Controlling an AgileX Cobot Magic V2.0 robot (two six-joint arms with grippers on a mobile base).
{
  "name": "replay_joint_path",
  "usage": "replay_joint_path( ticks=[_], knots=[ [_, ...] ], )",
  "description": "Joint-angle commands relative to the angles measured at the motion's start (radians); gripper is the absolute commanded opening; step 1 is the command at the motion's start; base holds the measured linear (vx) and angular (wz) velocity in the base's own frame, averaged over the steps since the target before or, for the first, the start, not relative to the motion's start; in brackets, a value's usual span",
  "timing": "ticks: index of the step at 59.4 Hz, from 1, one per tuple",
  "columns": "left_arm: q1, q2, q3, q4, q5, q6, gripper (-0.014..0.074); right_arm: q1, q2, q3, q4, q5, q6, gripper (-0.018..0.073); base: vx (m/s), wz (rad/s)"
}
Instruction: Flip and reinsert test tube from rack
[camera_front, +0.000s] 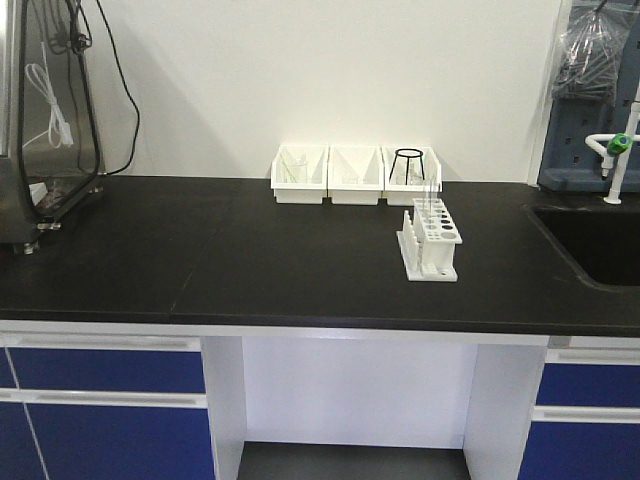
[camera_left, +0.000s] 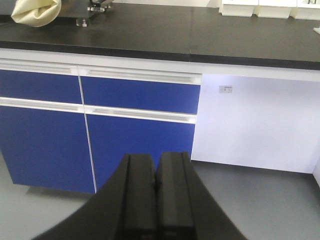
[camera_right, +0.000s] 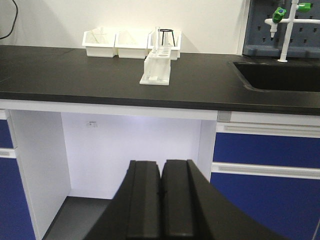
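Observation:
The white rack (camera_front: 431, 243) stands on the black counter, right of centre, with thin clear test tubes (camera_front: 428, 200) upright in its far holes. In the right wrist view the rack (camera_right: 156, 69) sits ahead on the counter with a test tube (camera_right: 157, 38) rising from it. Both grippers hang low in front of the counter, just above its edge. My left gripper (camera_left: 156, 162) is shut and empty, facing the blue cabinet doors. My right gripper (camera_right: 162, 170) is shut and empty, facing the open knee space. Neither arm appears in the front view.
Three white open-front bins (camera_front: 354, 174) line the wall behind the rack, the right one holding a black ring stand (camera_front: 408, 165). A sink (camera_front: 595, 245) is set in the counter at right, with a green-handled tap (camera_front: 620, 143). A machine with cables (camera_front: 45, 120) stands at left.

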Motion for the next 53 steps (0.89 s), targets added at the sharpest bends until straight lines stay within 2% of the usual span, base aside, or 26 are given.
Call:
replay_joint_path(
  ticks=[1,53],
  knots=[
    [-0.007,-0.011,0.0,-0.004,-0.087,0.0,-0.0006,-0.007,-0.01,0.001,-0.006,-0.078,-0.002,-0.0012,0.26,-0.03],
    [-0.007,-0.011,0.0,-0.004,-0.087,0.0,-0.0006,-0.007,-0.01,0.001,-0.006,-0.071,-0.002,-0.0012,0.29,-0.04]
  ],
)
